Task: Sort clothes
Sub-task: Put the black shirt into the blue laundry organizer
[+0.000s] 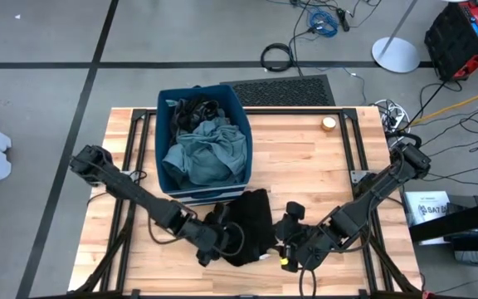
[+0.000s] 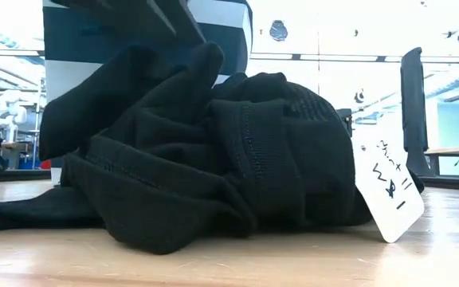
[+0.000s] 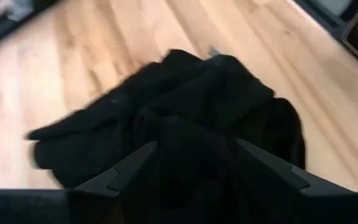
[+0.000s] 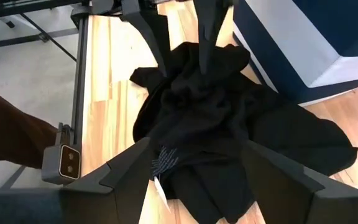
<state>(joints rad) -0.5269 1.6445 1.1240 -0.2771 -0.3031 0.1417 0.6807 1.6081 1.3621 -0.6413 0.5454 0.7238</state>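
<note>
Tall navy-blue rectangular bin [image 1: 163, 133] holds crumpled grey-green cloth [image 1: 206, 151]. Soft black crumpled garment [image 1: 251, 224] lies on wooden table [image 1: 305, 158], just beside bin. Looks light, floppy; best grab thick bunched fold. Left gripper [image 1: 232, 242] part open at garment. Right gripper [image 1: 282, 249] part open beside it. Small white paper tag [image 2: 389, 191] hangs off garment.

- A navy-blue bin [image 1: 163, 141] stands on the wooden table [image 1: 305, 158].
- A small round tape roll [image 1: 329, 123] lies near the table's far edge.
- A black floor mat [image 1: 280, 90] lies beyond.
</note>
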